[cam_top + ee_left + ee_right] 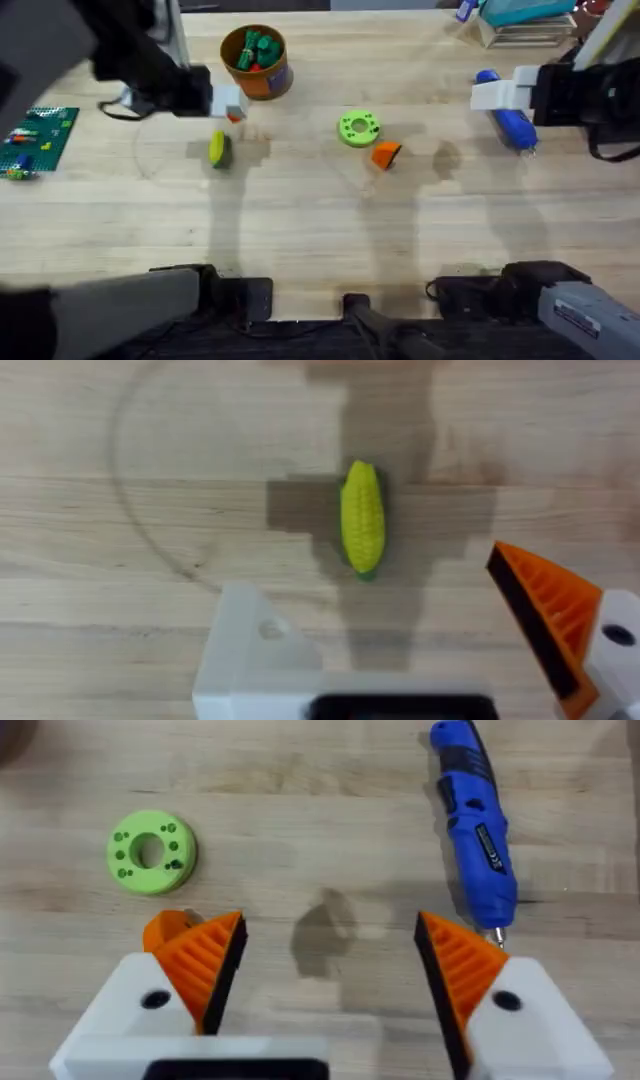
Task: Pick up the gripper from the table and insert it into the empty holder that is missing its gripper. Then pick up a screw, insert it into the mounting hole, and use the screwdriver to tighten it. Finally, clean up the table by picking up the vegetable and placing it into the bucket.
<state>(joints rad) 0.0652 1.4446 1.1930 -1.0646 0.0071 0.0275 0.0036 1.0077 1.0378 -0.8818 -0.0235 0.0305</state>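
Overhead. Wooden table [320, 230]. The left gripper [228, 108] hangs over the far left part of the table, just right of its dark arm. Just near of it lies the vegetable [218, 149], yellow with a green end, flat on the wood. The bucket [256, 62], orange, stands far of both, with green and red toy pieces [256, 50] inside. Near the middle sits a lime-green disc [359, 128]; the orange gripper piece [386, 154] lies just beside it, near-right, seemingly touching or almost so. At the far right the right gripper [497, 94] hovers beside the blue screwdriver [507, 116], which lies on the table. A green toy-brick baseplate [37, 140] sits at the left edge.

Left wrist. The vegetable [361, 517] lies on the wood between and beyond the two fingers, untouched. One finger is the bare white holder [262, 650], no pad, with a small hole in its face; the other finger carries an orange ribbed pad [545, 605]. Jaws spread wide, nothing between them.

Right wrist. Both fingers [205, 965] wear orange pads, parted wide, nothing held. The screwdriver [476, 820] lies beyond the far-side finger, metal tip pointing toward it. The lime-green disc [151, 851] rests apart on the other side; an orange edge behind the nearby pad may be the gripper piece, hard to tell.
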